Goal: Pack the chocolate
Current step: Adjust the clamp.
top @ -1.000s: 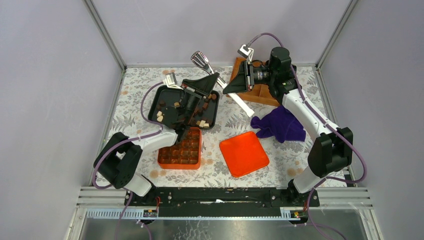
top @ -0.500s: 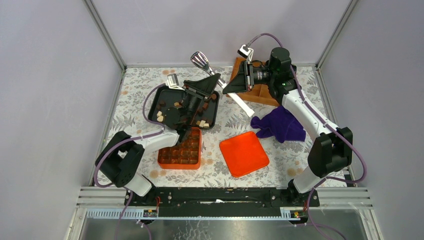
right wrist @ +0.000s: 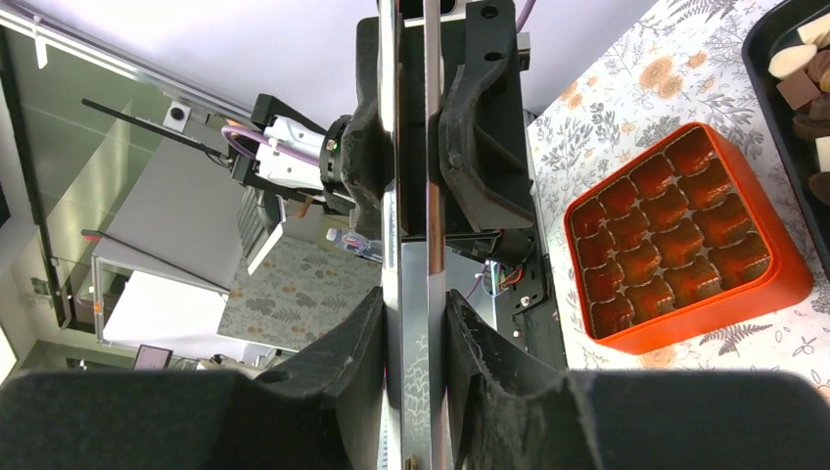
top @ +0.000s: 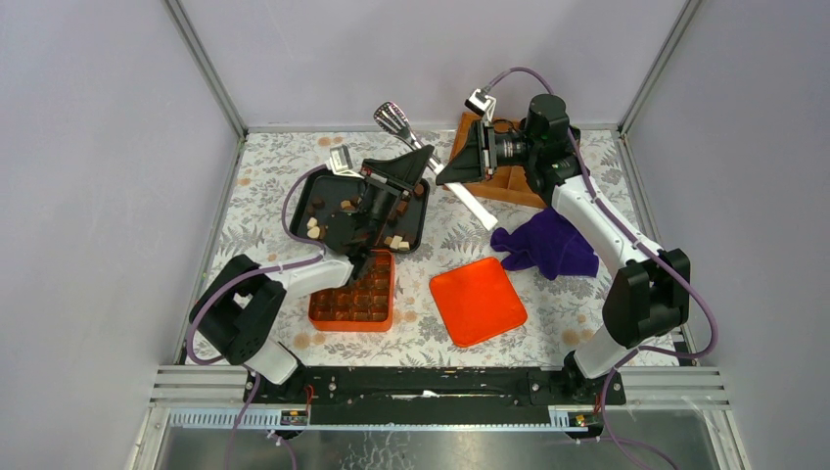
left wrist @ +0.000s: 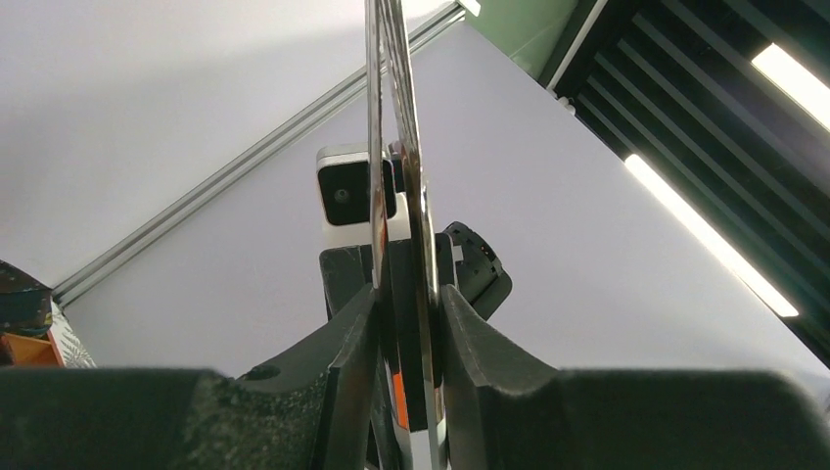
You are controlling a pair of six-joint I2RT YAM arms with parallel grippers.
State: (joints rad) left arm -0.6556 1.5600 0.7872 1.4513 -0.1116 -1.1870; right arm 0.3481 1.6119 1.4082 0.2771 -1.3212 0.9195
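Left fingers [left wrist: 343, 372] edged over black tray [top: 323, 186], clamping tongs [left wrist: 387, 59]; right fingers [right wrist: 357, 372] clamp the same tongs [right wrist: 411, 323].

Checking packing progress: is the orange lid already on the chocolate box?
No, the orange lid lies flat on the table beside the open chocolate box.

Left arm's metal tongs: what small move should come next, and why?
Probably swing the thin metal tongs down to one loose chocolate piece in the black plastic tray. The left gripper has its jaws clamped on the tongs, no piece shows between the blades, and several pieces lie unpacked beside the orange compartment box.
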